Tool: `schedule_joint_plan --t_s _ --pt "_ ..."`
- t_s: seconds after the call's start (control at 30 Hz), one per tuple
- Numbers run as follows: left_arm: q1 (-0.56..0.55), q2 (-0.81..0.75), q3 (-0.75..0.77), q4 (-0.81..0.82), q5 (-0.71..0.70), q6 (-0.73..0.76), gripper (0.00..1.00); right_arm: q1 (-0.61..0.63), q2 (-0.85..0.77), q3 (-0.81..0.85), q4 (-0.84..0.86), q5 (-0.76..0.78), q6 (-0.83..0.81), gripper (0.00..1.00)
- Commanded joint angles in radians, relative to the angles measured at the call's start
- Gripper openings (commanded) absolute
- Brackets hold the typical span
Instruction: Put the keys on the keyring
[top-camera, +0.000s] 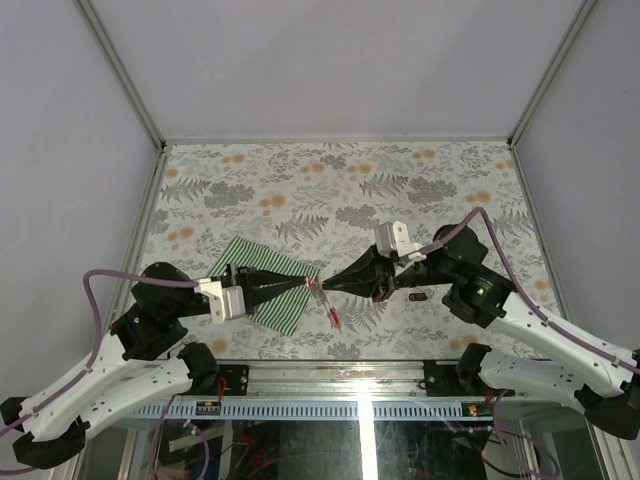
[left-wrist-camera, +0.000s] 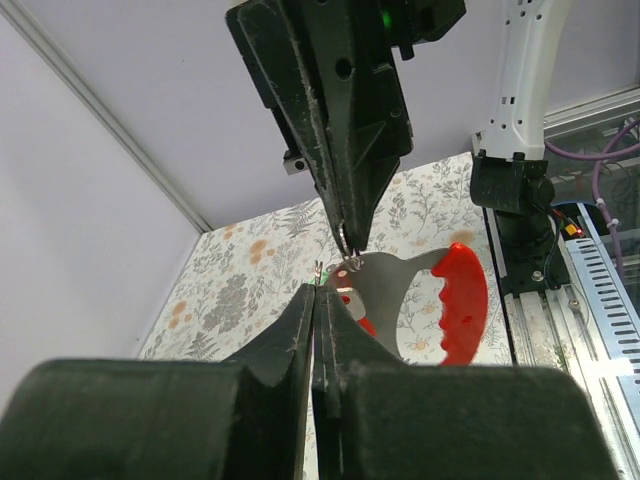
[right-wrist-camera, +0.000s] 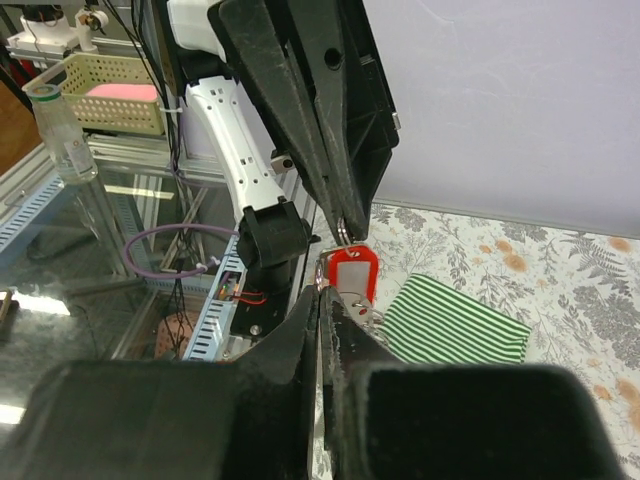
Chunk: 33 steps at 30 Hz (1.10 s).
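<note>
My two grippers meet tip to tip above the near middle of the floral table (top-camera: 330, 190). The left gripper (top-camera: 308, 287) is shut, and so is the right gripper (top-camera: 328, 288). Between their tips hangs the keyring (top-camera: 330, 312), a thin grey loop with a red tag. In the left wrist view the right gripper (left-wrist-camera: 349, 238) pinches the loop above a grey metal blade and the red tag (left-wrist-camera: 462, 300). In the right wrist view the left gripper (right-wrist-camera: 345, 228) pinches the loop above the red tag (right-wrist-camera: 347, 275). One dark key (top-camera: 418, 296) lies on the table under the right arm.
A green-and-white striped cloth (top-camera: 262, 285) lies flat under the left gripper and also shows as the cloth (right-wrist-camera: 450, 325) in the right wrist view. The metal frame rail (top-camera: 330, 375) runs along the near table edge. Off the table stand a yellow basket (right-wrist-camera: 105, 90) and a bottle (right-wrist-camera: 60, 130).
</note>
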Motion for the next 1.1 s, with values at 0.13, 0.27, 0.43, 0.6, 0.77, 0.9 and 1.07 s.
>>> schedule_joint_plan --t_s 0.13,0.27,0.43,0.6,0.77,0.9,1.07 --pt "-0.001 -0.015 0.026 0.017 0.038 0.023 0.00 0.005 0.031 0.074 0.079 0.011 0.090 0.00" --pt "-0.001 -0.014 0.026 0.020 0.040 0.026 0.00 0.004 0.038 0.077 0.082 0.008 0.100 0.00" --pt "0.000 -0.007 0.023 0.028 0.048 0.023 0.00 0.006 0.040 0.077 0.084 0.007 0.109 0.00" --pt "0.000 0.002 0.022 0.029 0.052 0.025 0.00 0.005 0.037 0.078 0.086 0.010 0.115 0.00" --pt "-0.001 0.006 0.023 0.031 0.055 0.025 0.00 0.004 0.036 0.078 0.085 0.005 0.119 0.00" --pt "-0.001 0.006 0.024 0.031 0.059 0.026 0.00 0.004 0.036 0.076 0.090 0.008 0.123 0.00" --pt "0.000 0.001 0.023 0.030 0.067 0.026 0.00 0.004 0.031 0.075 0.091 0.022 0.132 0.00"
